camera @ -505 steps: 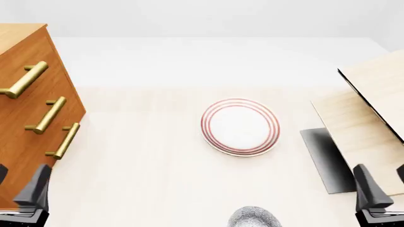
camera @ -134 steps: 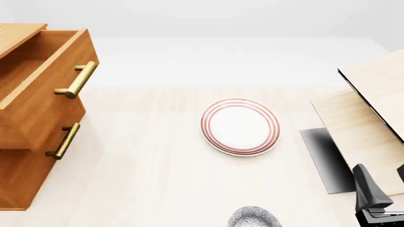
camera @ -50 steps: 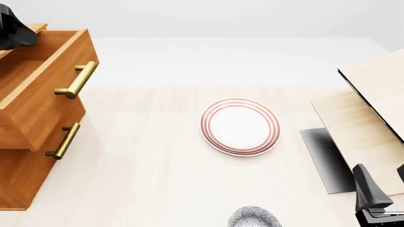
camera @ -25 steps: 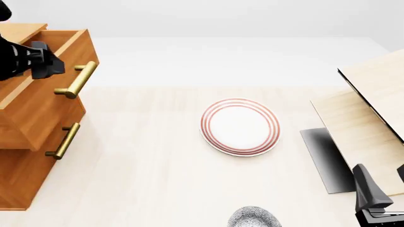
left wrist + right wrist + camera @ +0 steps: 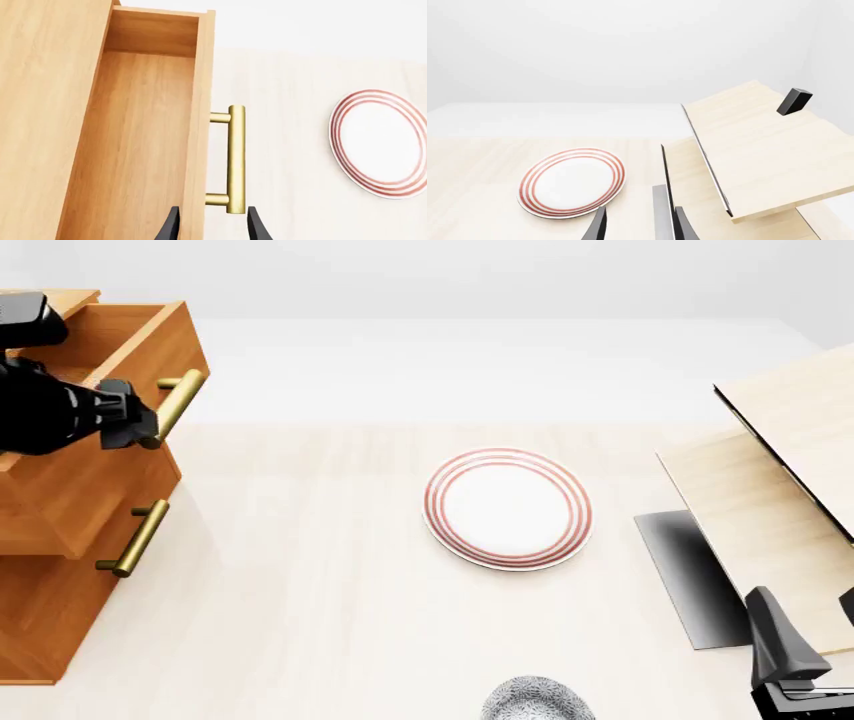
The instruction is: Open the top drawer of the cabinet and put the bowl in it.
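The cabinet (image 5: 40, 620) stands at the left. Its top drawer (image 5: 80, 490) is pulled out, and its inside (image 5: 140, 140) is bare wood. My left gripper (image 5: 134, 415) is open at the drawer's front, beside the brass handle (image 5: 180, 400). In the left wrist view its fingertips (image 5: 257, 227) straddle the drawer front and the near end of the handle (image 5: 237, 160). The speckled bowl (image 5: 538, 702) sits at the near table edge, partly cut off. My right gripper (image 5: 811, 640) is open and empty at the near right, well right of the bowl.
A white plate with red rings (image 5: 509, 507) lies mid-table. A pale light-wood panelled thing with a black edge (image 5: 787, 470) stands at the right on a dark grey base (image 5: 687, 575). A lower brass handle (image 5: 134, 537) shows under the open drawer.
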